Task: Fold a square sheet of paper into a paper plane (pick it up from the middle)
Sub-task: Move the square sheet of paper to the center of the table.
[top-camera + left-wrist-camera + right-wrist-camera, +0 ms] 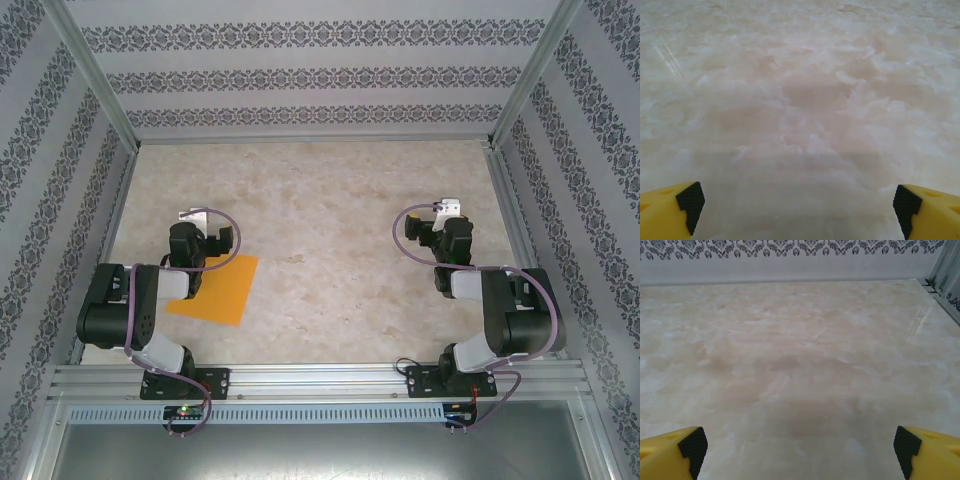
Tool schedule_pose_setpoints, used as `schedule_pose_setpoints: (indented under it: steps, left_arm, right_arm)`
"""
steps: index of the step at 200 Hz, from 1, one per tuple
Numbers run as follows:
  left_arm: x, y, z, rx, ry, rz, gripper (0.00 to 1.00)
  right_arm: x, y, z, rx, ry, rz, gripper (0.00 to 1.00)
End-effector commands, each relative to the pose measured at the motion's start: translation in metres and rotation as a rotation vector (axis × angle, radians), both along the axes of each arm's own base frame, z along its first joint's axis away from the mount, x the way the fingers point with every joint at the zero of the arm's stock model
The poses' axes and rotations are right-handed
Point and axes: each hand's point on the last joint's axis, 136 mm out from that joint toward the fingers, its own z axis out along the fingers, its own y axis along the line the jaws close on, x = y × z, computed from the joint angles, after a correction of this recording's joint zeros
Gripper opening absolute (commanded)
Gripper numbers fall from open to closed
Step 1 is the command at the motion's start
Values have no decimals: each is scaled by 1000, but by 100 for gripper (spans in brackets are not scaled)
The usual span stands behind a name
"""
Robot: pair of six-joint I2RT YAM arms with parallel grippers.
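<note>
While its jaws stood wide and empty, the left gripper (799, 207) hung just past the far edge of the orange sheet of paper (218, 292); the right gripper (799, 447), equally wide, sat well apart from the sheet. A clean pickup likely meant pinching its middle.

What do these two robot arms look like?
The left arm and right arm have chunky black joints, pale grey links and a looping purple cable each. Their fingers are bright yellow, tipped with black pads.
</note>
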Motion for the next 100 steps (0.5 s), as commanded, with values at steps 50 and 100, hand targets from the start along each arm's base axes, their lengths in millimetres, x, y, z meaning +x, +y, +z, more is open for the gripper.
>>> schedule_pose_setpoints:
  steps: [50, 100]
  left_arm:
    - [8, -4, 14, 12, -61, -25, 100]
    - [7, -4, 13, 9, -59, -28, 100]
  right_arm:
    - [1, 1, 4, -17, -24, 3, 98]
    - [1, 1, 4, -13, -24, 3, 98]
